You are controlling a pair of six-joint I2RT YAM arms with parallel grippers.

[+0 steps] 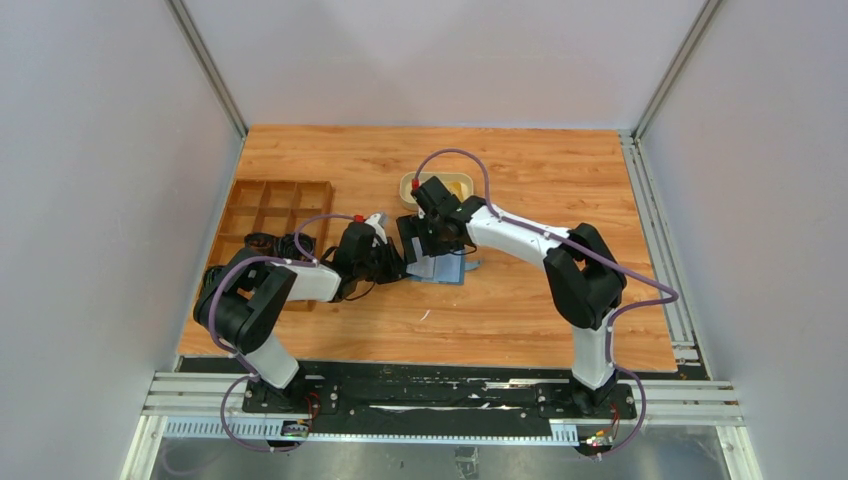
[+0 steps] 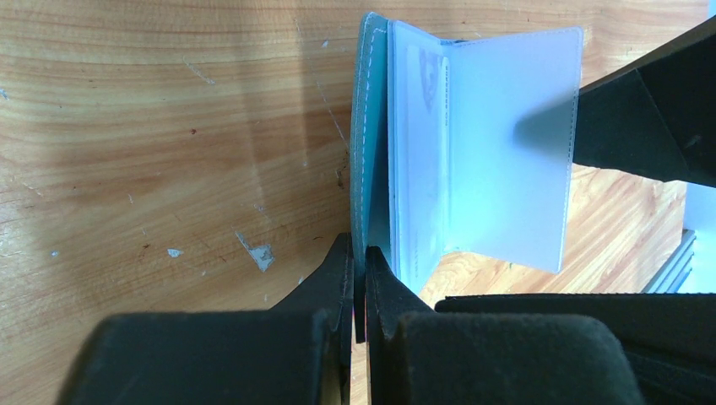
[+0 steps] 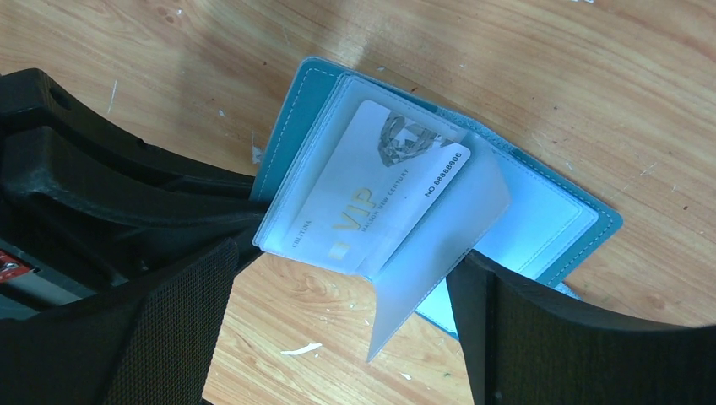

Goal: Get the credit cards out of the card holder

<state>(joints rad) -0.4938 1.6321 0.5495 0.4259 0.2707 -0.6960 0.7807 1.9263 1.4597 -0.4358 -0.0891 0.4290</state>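
The teal-blue card holder point(image 1: 445, 268) lies open on the table in front of both arms. My left gripper point(image 1: 398, 268) is shut on the edge of its teal cover point(image 2: 371, 126), pinching it between the fingertips point(image 2: 361, 253) and holding that half upright. A whitish credit card point(image 3: 371, 194) with gold VIP lettering sits inside a clear sleeve of the holder point(image 3: 574, 211); it also shows edge-on in the left wrist view point(image 2: 425, 126). My right gripper point(image 1: 432, 240) is open just above the holder point(image 3: 346, 257). One loose clear sleeve page point(image 3: 439, 261) stands between its fingers, ungripped.
An oval beige tray point(image 1: 412, 186) with something yellowish in it sits just behind the right gripper. A brown wooden compartment box point(image 1: 275, 212) stands at the left with a coil of black cable point(image 1: 270, 243) in it. White walls enclose the table on three sides.
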